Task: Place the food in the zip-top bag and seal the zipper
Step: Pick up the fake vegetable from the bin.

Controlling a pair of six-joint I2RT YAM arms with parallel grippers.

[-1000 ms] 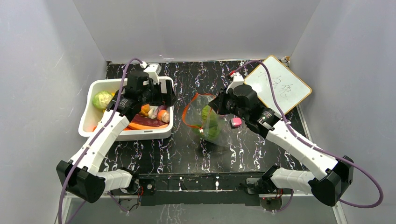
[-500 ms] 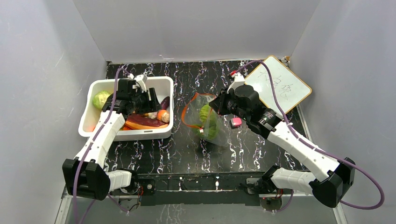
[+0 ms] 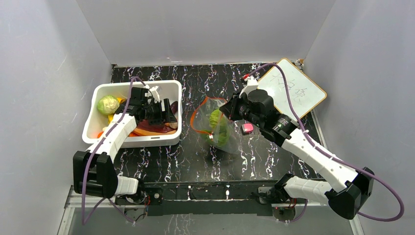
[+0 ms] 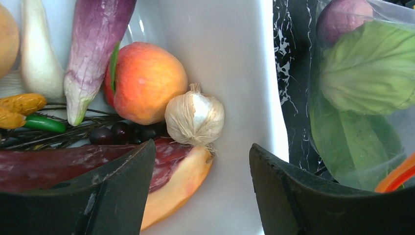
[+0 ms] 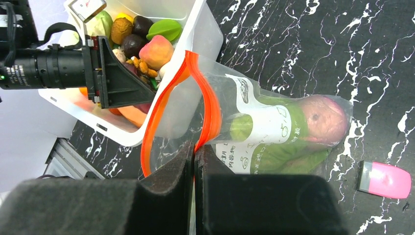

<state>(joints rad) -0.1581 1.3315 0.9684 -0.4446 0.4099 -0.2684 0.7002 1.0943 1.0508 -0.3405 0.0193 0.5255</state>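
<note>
Overhead, we cannot see much of what lies in the white bin (image 3: 147, 141), because the left arm reaches across it. Only a cabbage (image 3: 107, 104) in the bin's far left corner shows plainly. Seen from the wrist, the left gripper (image 4: 200, 149) hangs inside the bin with its jaws well apart and nothing between them. Ahead of it, near the bin's right wall, sits a garlic bulb (image 4: 195, 115) with a peach (image 4: 147, 81) just beside it. An eggplant (image 4: 95, 44) is cut off by the picture's top edge. A slab of meat (image 4: 181, 176) with an orange rind is partly hidden behind one of the gripper's fingers (image 4: 98, 196). We cannot name the small dark berries (image 4: 117, 133) next to it with any certainty.

The bag (image 5: 274, 122) lies on the table (image 5: 293, 39) just to the right of the bin, its mouth turned towards the bin and its closed end pointing away. It is clear and crinkled, with a white printed label whose writing is too small to read. The zipper (image 5: 210, 107) is an orange-red strip, standing open in a loop close beside the bin's wall. Inside we make out a broad green leaf (image 4: 367, 73) and a round purplish-pink piece (image 5: 323, 120) at the end farthest from the bin; what it is we cannot tell. The right gripper (image 5: 194, 152) is pinched tight on the bag's mouth edge, with the zipper running in between its fingers. A pink block (image 5: 384, 179) lies on the table beyond the bag, on the side away from the bin.
</note>
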